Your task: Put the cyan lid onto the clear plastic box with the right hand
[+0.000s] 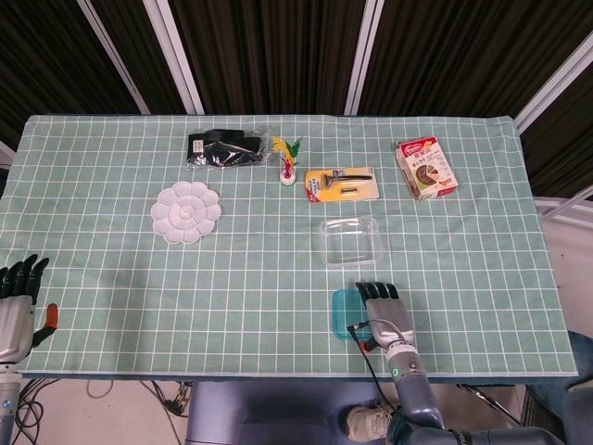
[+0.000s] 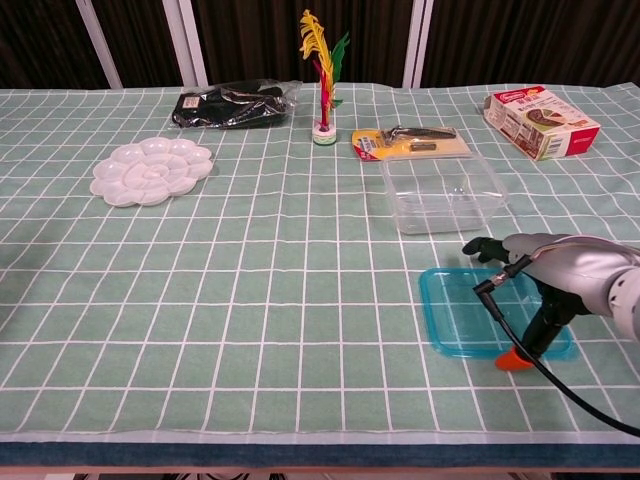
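Note:
The cyan lid (image 1: 343,312) lies flat on the checked cloth near the front edge, just in front of the clear plastic box (image 1: 351,240). In the chest view the lid (image 2: 460,320) shows as a flat tray shape and the box (image 2: 442,192) stands open-topped behind it. My right hand (image 1: 387,313) lies over the lid's right half, fingers stretched forward toward the box. Its orange-tipped thumb points down at the lid's front edge in the chest view, where the right hand (image 2: 560,270) holds nothing. My left hand (image 1: 17,301) hovers over the table's front left corner, fingers apart.
A white palette dish (image 1: 186,211) sits at mid left. Along the back lie a black bag (image 1: 223,149), a feather shuttlecock (image 1: 290,165), a yellow carded tool pack (image 1: 342,184) and a red food carton (image 1: 426,170). The table's front edge runs close below the lid.

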You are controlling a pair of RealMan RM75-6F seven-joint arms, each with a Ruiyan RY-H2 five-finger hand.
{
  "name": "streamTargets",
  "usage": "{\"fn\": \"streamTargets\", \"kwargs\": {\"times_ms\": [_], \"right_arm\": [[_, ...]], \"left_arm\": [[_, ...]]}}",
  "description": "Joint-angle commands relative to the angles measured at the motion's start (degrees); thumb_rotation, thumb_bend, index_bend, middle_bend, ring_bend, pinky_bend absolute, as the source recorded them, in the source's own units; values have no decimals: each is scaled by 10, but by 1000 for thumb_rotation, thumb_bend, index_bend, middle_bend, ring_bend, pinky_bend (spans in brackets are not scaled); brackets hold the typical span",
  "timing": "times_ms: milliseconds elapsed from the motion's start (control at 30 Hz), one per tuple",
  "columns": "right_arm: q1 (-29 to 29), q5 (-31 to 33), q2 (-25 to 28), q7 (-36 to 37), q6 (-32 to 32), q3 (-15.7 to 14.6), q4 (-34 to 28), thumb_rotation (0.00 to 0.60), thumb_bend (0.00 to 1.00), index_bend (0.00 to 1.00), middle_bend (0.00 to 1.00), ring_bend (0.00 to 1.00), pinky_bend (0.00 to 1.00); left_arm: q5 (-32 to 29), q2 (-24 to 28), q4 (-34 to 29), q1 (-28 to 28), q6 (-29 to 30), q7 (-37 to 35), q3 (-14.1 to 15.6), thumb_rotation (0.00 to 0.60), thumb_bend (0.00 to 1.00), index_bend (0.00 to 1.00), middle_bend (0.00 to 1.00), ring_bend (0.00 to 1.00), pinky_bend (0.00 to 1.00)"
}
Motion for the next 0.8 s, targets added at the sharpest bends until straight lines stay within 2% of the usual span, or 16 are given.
{"fn": "streamTargets", "kwargs": {"times_ms": [33, 400, 800], "right_arm": [[1, 0, 2, 2, -1, 0, -1, 600, 163, 0, 128, 0, 0], [5, 6, 8, 5, -5, -4, -1, 600, 163, 0, 131, 0, 0], [9, 4, 2, 11, -2, -6, 3, 600, 163, 0, 180, 0, 0]], "left_arm": [[0, 0, 0, 0, 1, 0, 0, 600, 526, 60, 0, 0, 0], [-1, 0, 0, 0, 1, 0, 0, 600, 526, 60, 0, 0, 0], [-1, 0, -1, 0, 1, 0, 0, 600, 526, 60, 0, 0, 0]]}}
